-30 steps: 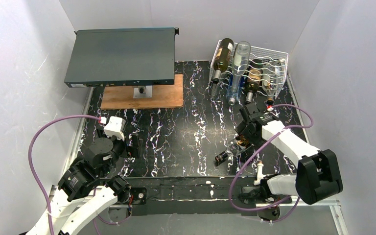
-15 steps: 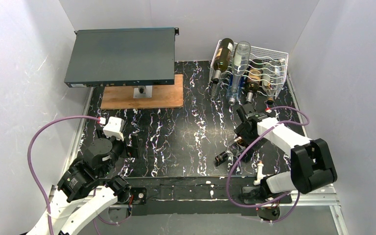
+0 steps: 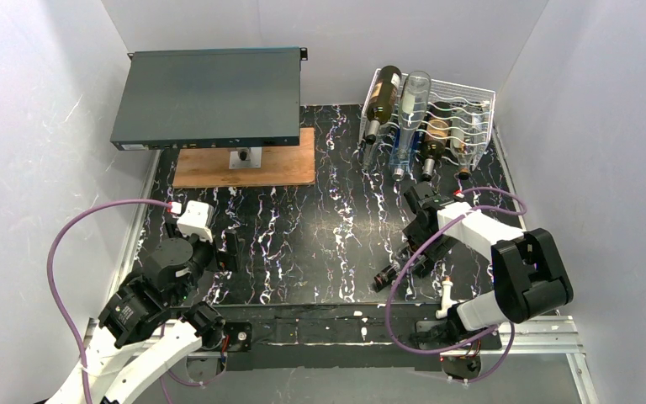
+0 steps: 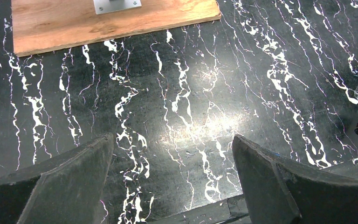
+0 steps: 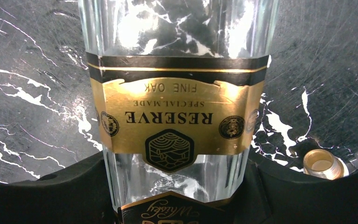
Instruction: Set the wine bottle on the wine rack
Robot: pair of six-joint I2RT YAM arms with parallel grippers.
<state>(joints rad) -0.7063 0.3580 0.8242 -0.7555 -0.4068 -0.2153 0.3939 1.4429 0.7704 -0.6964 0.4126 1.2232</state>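
Note:
A clear bottle point(image 5: 175, 116) with a gold "Reserve" label fills the right wrist view. My right gripper point(image 5: 177, 186) is shut on its body, one dark finger on each side. In the top view this gripper point(image 3: 421, 229) holds the bottle low over the black marbled mat, its dark-capped neck point(image 3: 386, 274) pointing toward the near edge. The white wire wine rack point(image 3: 472, 108) stands at the back right and holds several bottles. My left gripper point(image 4: 172, 179) is open and empty over the mat at the near left point(image 3: 223, 249).
A dark flat metal box point(image 3: 208, 98) on a stand with a wooden base point(image 3: 286, 167) stands at the back left. A purple cable point(image 3: 404, 278) loops beside the held bottle. A small brass fitting point(image 5: 323, 164) shows by the right finger. White walls close in on both sides.
My right arm's elbow has swung left and toward the back. The held bottle has shifted slightly with it, neck a little further toward the near edge. The left arm has not moved.

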